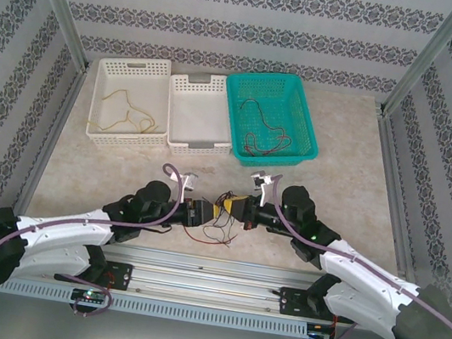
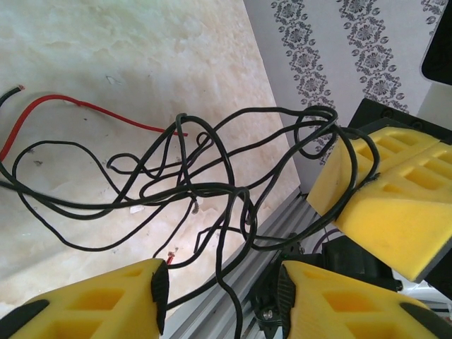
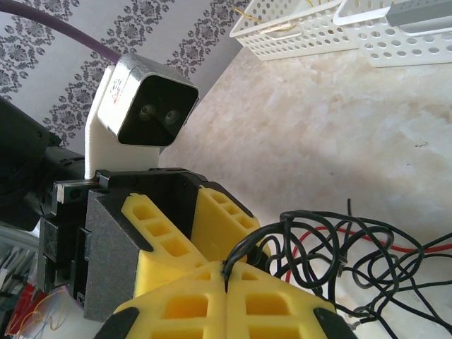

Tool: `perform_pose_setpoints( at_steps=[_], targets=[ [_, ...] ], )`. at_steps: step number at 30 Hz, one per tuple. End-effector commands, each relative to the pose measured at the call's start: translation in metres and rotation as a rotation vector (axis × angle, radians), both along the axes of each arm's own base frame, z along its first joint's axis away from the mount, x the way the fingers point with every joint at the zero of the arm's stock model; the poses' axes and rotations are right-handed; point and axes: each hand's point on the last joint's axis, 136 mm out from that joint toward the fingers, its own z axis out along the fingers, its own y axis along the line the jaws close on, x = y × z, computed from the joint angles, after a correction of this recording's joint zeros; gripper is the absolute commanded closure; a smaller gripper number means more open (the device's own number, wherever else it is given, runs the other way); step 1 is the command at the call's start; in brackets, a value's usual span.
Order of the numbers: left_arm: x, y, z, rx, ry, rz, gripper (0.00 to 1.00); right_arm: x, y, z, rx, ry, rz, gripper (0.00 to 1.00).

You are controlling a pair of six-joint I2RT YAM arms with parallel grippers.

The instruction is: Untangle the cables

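So both arms are meeting just in front of their bases, near the front edge of the counter (image 1: 343, 188), with the knotted cables (image 1: 216, 232) strung between them and drooping onto the counter. It's mostly black loops with one red strand (image 2: 85, 106) lying flat off to the side. The right pincer (image 3: 226, 282) is clamped tight, with a black strand pinched right in the seam between its yellow fingers. The left pincer (image 2: 222, 282) is about half open and isn't gripping anything, though a black strand drops through the gap between its fingers. Further back, the teal basket (image 1: 306, 96) has a few more red and dark wires in it, the left white basket (image 1: 98, 106) has a yellow one, and the middle white basket (image 1: 195, 122) sits between them.
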Motion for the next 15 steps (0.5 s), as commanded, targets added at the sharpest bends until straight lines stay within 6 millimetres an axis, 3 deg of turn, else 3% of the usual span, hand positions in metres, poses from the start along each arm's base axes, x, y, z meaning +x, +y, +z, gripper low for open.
perform_pose_setpoints(
  at_steps=[1,4,10,15],
  targets=[
    [0.002,-0.009,0.020,-0.063,-0.051,-0.009,0.57,0.000,0.007,0.018,0.046,-0.038,0.018,1.00],
    [0.001,-0.007,0.019,-0.063,-0.052,-0.005,0.64,0.000,0.008,0.018,0.045,-0.038,0.020,1.00],
    [0.005,0.004,0.017,-0.045,-0.056,0.051,0.98,-0.001,0.007,0.014,0.037,-0.035,0.018,1.00],
    [0.007,0.028,0.015,0.017,-0.076,0.139,1.00,-0.001,-0.004,0.004,-0.003,-0.039,-0.030,1.00]
  ],
)
